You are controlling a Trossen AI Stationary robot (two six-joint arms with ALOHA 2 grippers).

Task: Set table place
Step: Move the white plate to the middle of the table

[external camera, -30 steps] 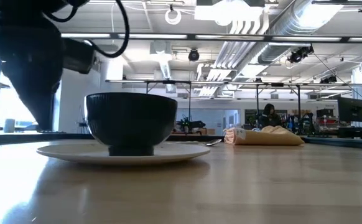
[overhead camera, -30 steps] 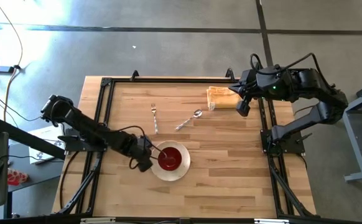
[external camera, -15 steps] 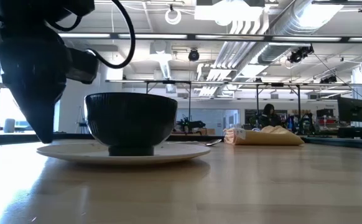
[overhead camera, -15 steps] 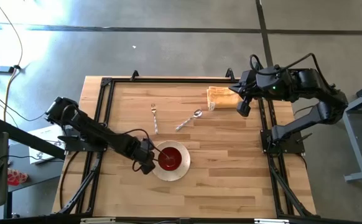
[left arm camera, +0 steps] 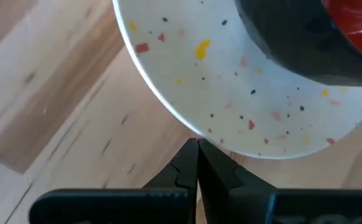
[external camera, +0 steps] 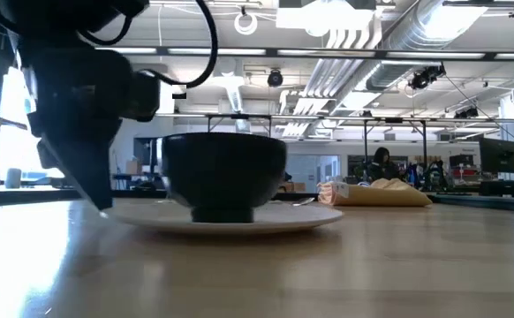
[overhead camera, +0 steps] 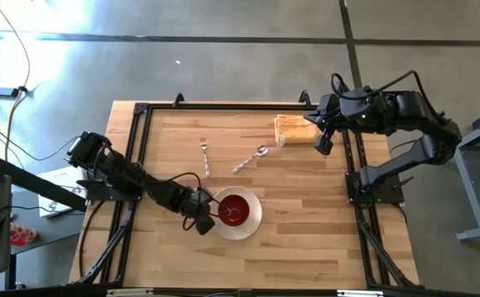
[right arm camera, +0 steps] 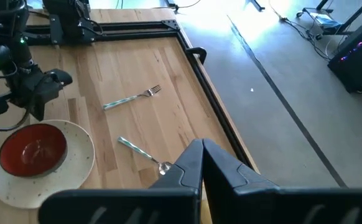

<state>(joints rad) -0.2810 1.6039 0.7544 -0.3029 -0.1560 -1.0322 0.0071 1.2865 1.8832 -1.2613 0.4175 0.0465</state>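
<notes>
The cream speckled plate (overhead camera: 252, 223) lies flat on the table with the red bowl (overhead camera: 234, 210) standing on it. My left gripper (overhead camera: 203, 221) is shut, low at the plate's left side; the low view shows it (external camera: 89, 190) beside the plate (external camera: 230, 221). The fork (overhead camera: 204, 157) and spoon (overhead camera: 251, 158) lie on the wood farther back. My right gripper (overhead camera: 322, 142) is shut and waits above the far right edge, touching nothing. My left gripper meets the plate's rim (left arm camera: 193, 135) on its left side with the tips of its shut fingers (left arm camera: 187, 163), coming slanting down from the table's left. The plate stays flat on the table, the bowl (left arm camera: 330, 31) upright on it.
A tan folded thing (overhead camera: 294, 130) lies near the far right corner beside my right gripper. The black rail frame (overhead camera: 141, 148) edges the wooden top. Bare wood stretches right of the plate and along the near side.
My left gripper has moved toward the table's right, staying shut and low. The plate, with the bowl on it, has slid along the table to the right ahead of it. The fork and spoon have stayed put.
</notes>
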